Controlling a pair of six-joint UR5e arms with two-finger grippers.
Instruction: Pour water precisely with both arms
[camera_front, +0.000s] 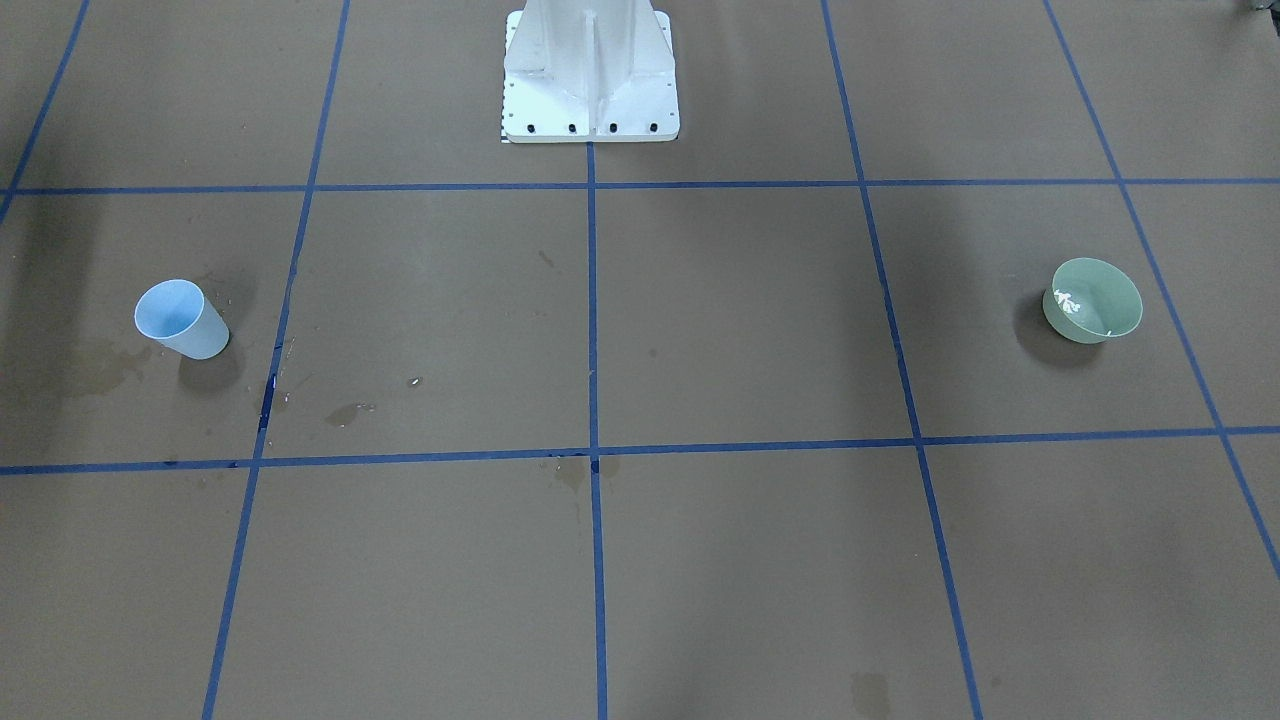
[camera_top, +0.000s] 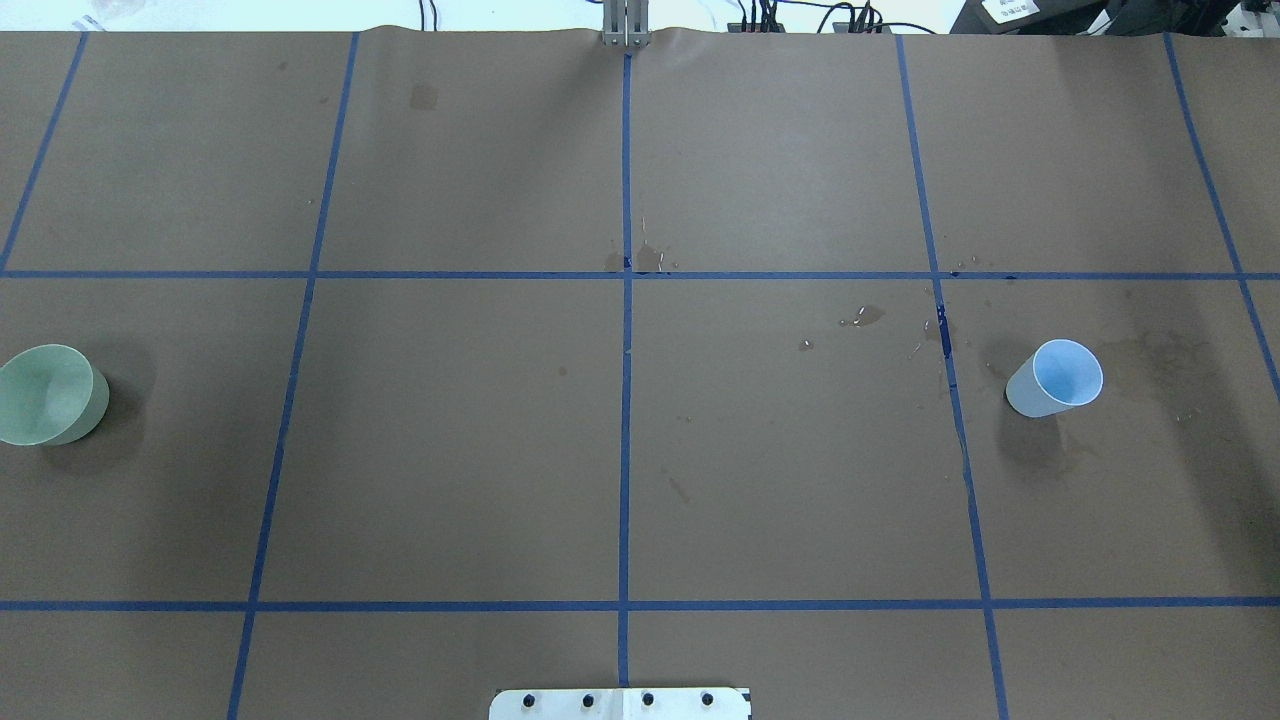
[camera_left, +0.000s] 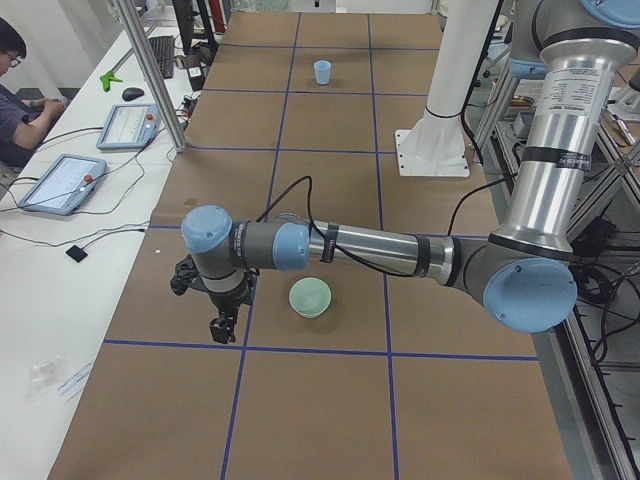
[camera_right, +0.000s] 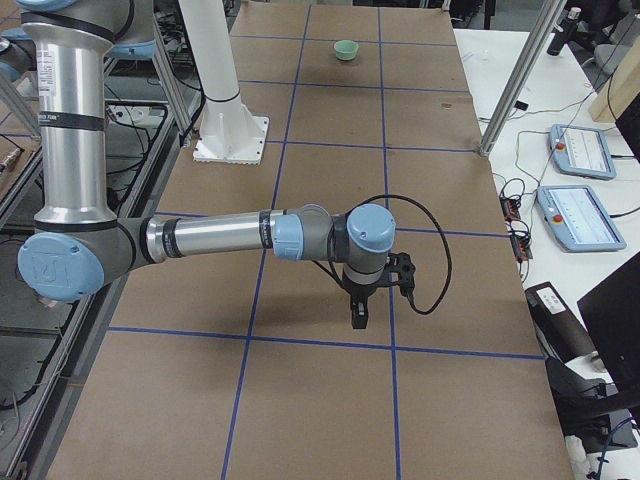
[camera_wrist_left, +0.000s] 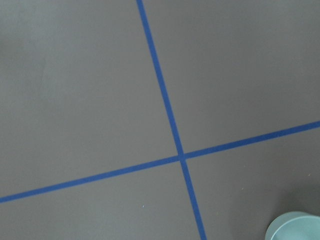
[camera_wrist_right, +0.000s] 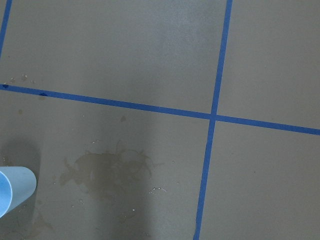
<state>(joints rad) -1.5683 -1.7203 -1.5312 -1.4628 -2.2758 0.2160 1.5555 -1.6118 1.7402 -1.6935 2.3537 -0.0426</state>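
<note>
Front view: blue cup (camera_front: 182, 319) and green bowl (camera_front: 1092, 300) upright, well apart, no arms in frame.

Left side view: left gripper (camera_left: 222, 322) hangs just beside bowl – grip state cannot tell, holds nothing.

Right side view: right gripper (camera_right: 359, 312) over bare table, grip state cannot tell.

Right wrist view: cup (camera_wrist_right: 15, 189) at lower left of gripper; water itself not discernible.

Advice – centre over each rim before descending.

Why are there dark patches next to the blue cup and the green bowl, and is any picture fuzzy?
Front-facing view: the dark patches beside the blue cup and the green bowl are their shadows. Overhead view: both cast soft shadows too, and water stains darken the paper. Left wrist view: a little soft and grey. Right wrist view: a broad faint shadow band crosses the paper.
</note>
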